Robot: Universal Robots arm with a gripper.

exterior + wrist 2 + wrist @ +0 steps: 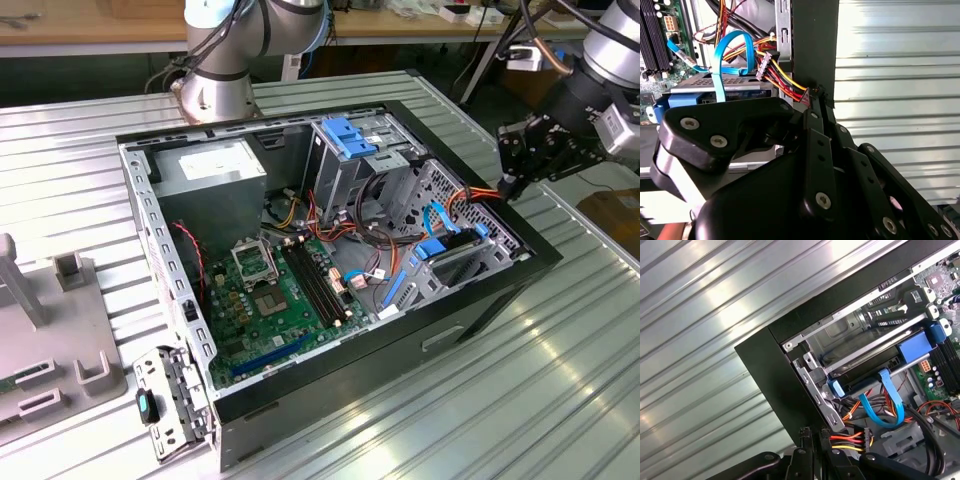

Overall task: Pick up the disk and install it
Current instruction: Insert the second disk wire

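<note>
Gripper: the black gripper (508, 185) hangs over the computer case's (400, 345) corner on the exterior view's right, fingertips pinched together at the case rim right where the red, yellow and black power wires (785, 82) run; whether it grips a wire or nothing, I cannot tell.
Disk: the disk (875, 362) sits low in the drive bay just inside that corner, in both wrist views; its blue carrier rail (917, 346) shows at the end, and in the second wrist view its grey top (722, 82) lies flat.
Cable: a light blue data cable (882, 407) loops over the bay, close to the disk.
Done: by the look of it, the disk is already seated in its bay; the gripper carries no disk.
Left: little, in my judgement; whether the carrier is fully latched or the connectors are plugged in cannot be made out.
</note>
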